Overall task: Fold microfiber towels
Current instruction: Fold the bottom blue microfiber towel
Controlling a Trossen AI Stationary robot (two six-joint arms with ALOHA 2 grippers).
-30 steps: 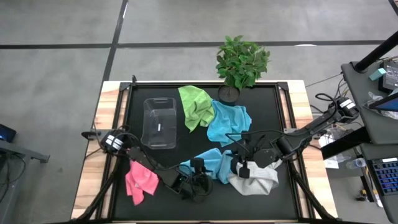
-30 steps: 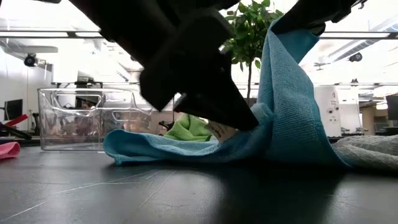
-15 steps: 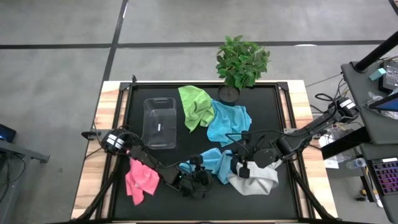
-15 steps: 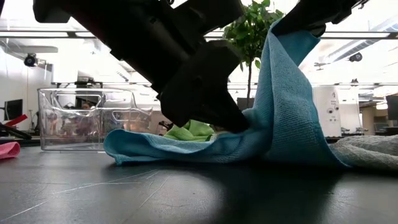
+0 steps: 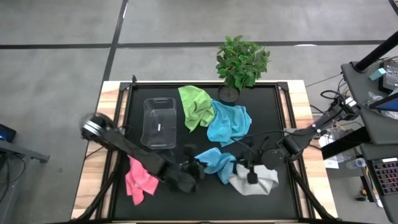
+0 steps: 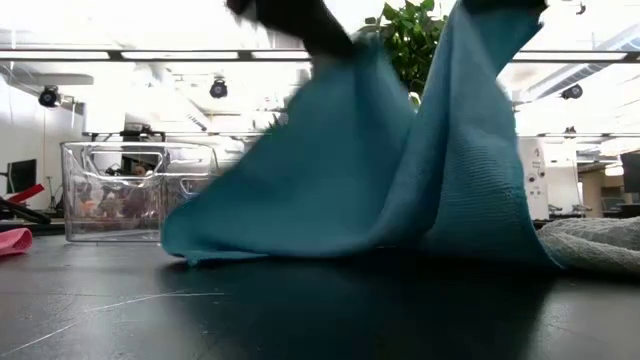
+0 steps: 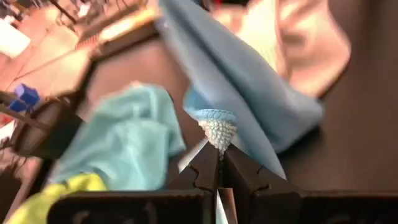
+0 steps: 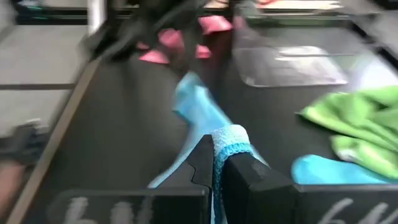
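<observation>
Even, diffuse overhead lighting is seen in the high view, with only faint shadows cast on the black table [image 5: 261, 112]. In the low view, strong backlight from bright ceiling strips [image 6: 120, 55] is recorded, and the near tabletop is left dim. Motion blur is shown on the left arm [image 5: 124, 146] and throughout both wrist views, where the backgrounds are rendered soft and smeared.

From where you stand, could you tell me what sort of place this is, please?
Probably a robotics lab or workshop: a black work table on a bare grey floor, an equipment desk with cables beside it, ceiling strip lights overhead.
</observation>
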